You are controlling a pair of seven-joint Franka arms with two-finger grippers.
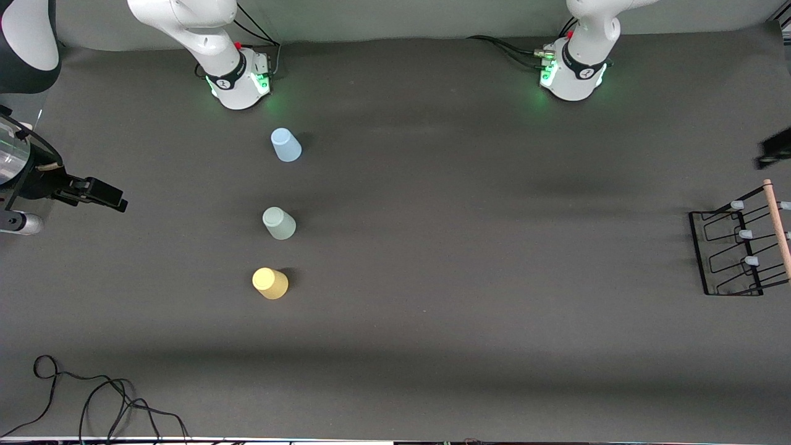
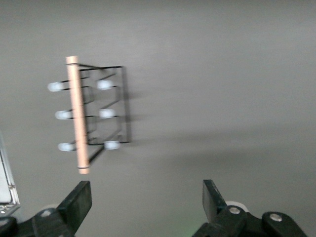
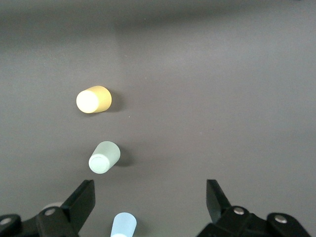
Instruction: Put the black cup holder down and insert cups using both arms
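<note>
The black cup holder [image 1: 735, 247] stands at the left arm's end of the table, its wooden rod [image 1: 777, 228] on top. It also shows in the left wrist view [image 2: 98, 113]. Three cups stand upside down in a row toward the right arm's end: light blue [image 1: 286, 145], pale green [image 1: 279, 223], yellow [image 1: 270, 283]. My left gripper [image 2: 144, 190] [image 1: 775, 151] is open and empty, up in the air close to the holder. My right gripper [image 3: 150, 190] is open and empty, high up at the right arm's end [image 1: 102, 193]. Its wrist view shows the blue [image 3: 123, 224], green [image 3: 104, 157] and yellow [image 3: 93, 99] cups below.
The two arm bases [image 1: 238, 80] [image 1: 575, 74] stand along the table's edge farthest from the front camera. A loose black cable [image 1: 93, 395] lies near the front camera at the right arm's end. The dark table [image 1: 469, 247] stretches bare between cups and holder.
</note>
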